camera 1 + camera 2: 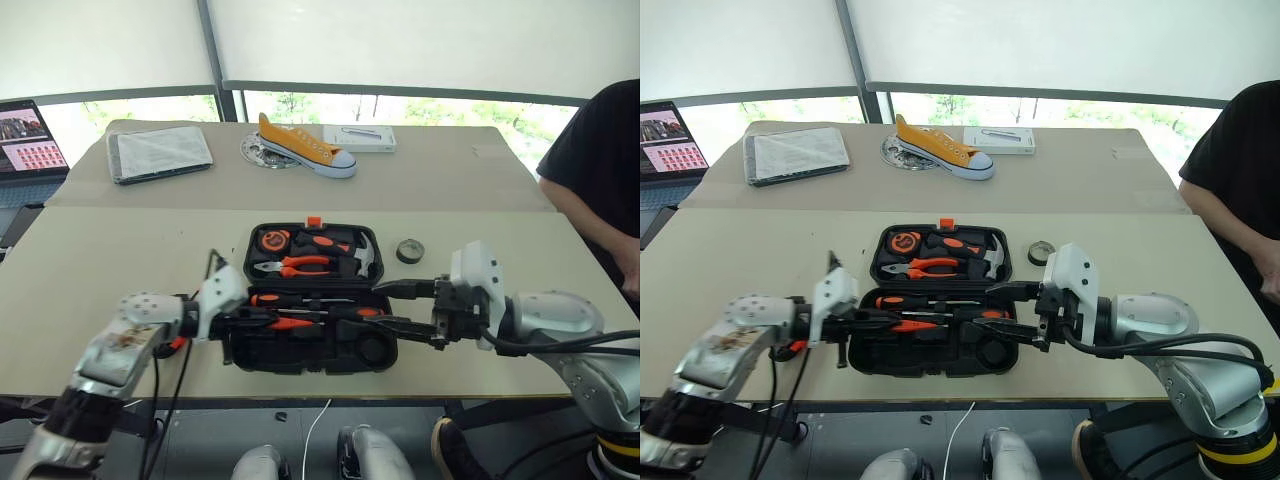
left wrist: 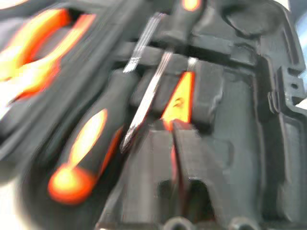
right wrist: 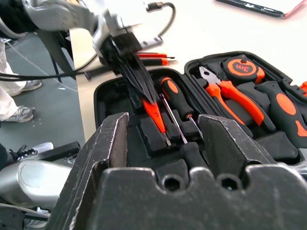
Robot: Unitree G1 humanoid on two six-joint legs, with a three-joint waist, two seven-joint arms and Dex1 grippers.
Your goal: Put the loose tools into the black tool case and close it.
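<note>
Clearly the risk starts at the case's 9 o'clock end, where the left gripper (image 3: pixel 151 96) reaches into the near half of the black tool case (image 1: pixel 300 362) with its tips on the slim all-orange tester screwdriver (image 3: pixel 157 115). Whether its jaws are pinching the tester or parted I cannot tell. The tester looks to lie slanted beside the two black-and-orange-handled screwdrivers (image 1: pixel 268 298) rather than sunk in a recess. If the gripper pulls away at an angle, it could drag the tester up onto their shafts. A proud tool would likely stop the open lid from shutting. At the case's 3 o'clock end the right gripper (image 1: pixel 380 306) hovers with jaws spread wide and holds nothing. A careless sweep from there might knock the seated screwdrivers loose. The small black tape roll (image 1: pixel 409 250) sits on the table at about 2 o'clock from the case, close to the far half, so closing now would leave it out. The head views give that layout, tape roll included. The right wrist view shows the left gripper's tips meeting the tester and a slim black-and-orange thing (image 3: pixel 153 58) on the table past the 9 o'clock end. The left wrist view brings the recesses close, but blurred.
</note>
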